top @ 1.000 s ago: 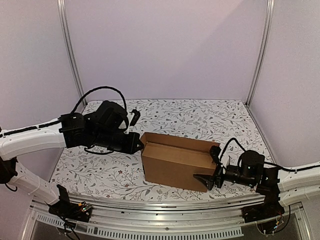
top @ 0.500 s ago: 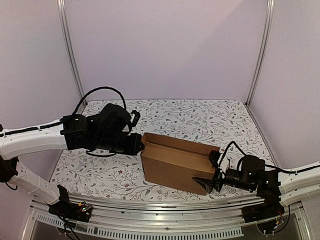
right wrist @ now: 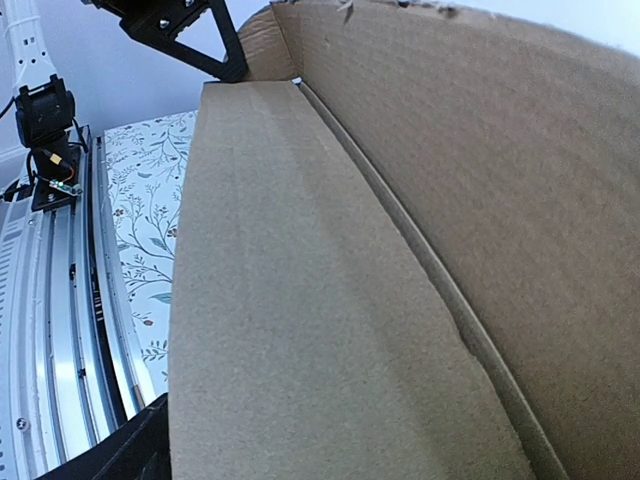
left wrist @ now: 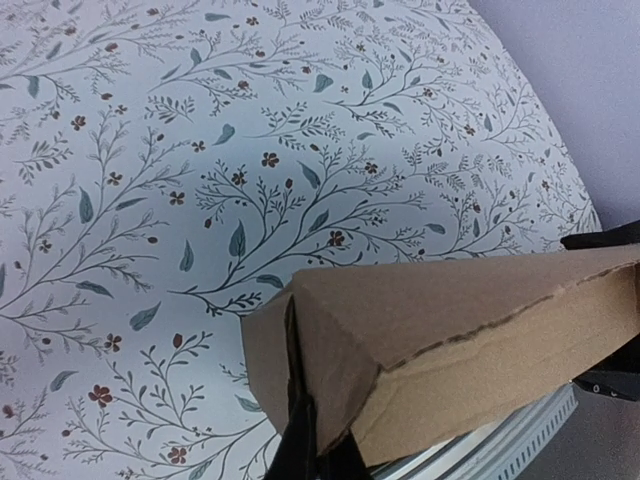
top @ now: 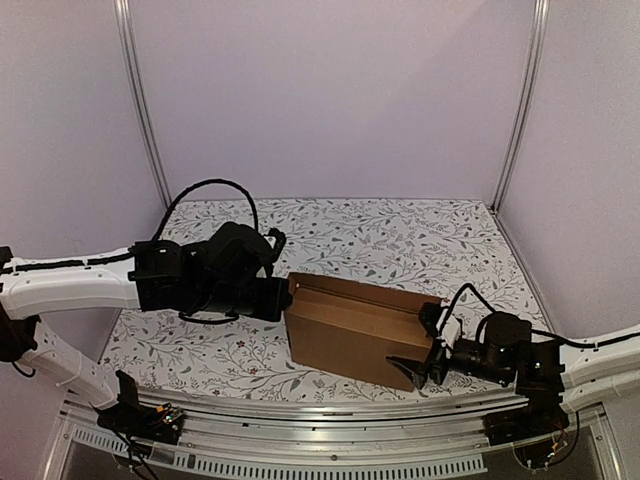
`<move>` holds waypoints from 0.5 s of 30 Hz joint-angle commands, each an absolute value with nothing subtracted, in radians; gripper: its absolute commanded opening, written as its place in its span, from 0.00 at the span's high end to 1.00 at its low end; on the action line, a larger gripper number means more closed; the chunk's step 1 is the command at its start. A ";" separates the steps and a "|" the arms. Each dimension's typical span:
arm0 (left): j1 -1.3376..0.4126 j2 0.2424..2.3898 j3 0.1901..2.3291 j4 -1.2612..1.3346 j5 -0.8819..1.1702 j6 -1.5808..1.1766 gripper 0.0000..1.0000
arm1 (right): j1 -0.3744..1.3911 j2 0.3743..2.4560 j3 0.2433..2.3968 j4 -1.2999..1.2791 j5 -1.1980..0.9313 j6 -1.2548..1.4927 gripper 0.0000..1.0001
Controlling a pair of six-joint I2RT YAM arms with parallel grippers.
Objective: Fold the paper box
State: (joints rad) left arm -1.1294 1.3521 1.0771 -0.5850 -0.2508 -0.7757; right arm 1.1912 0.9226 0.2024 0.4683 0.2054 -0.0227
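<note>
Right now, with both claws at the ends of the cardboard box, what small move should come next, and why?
Probably back the right claw away from the right end of the paper box. The rear flap stands up above the lower front part, and the left claw sits at its left end while the right claw, open, brackets the right end.

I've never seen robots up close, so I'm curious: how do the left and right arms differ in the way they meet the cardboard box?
The left gripper meets the paper box at its left end, while the right gripper is at its near right corner. The left arm sits higher above the table, and the right arm lies low by its near edge. The right fingers are spread apart, but the left ones are mostly hidden. Both arms are white with black ends.
</note>
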 commanded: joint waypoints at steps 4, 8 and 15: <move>-1.177 1.409 0.996 -0.733 -0.190 -0.796 1.00 | 1.199 0.810 0.267 0.301 0.217 -0.005 0.01; -1.178 1.407 0.989 -0.731 -0.205 -0.811 1.00 | 1.199 0.712 0.341 0.091 0.189 0.052 0.01; -1.178 1.408 0.983 -0.714 -0.219 -0.821 1.00 | 1.199 0.595 0.517 -0.329 0.310 0.217 0.01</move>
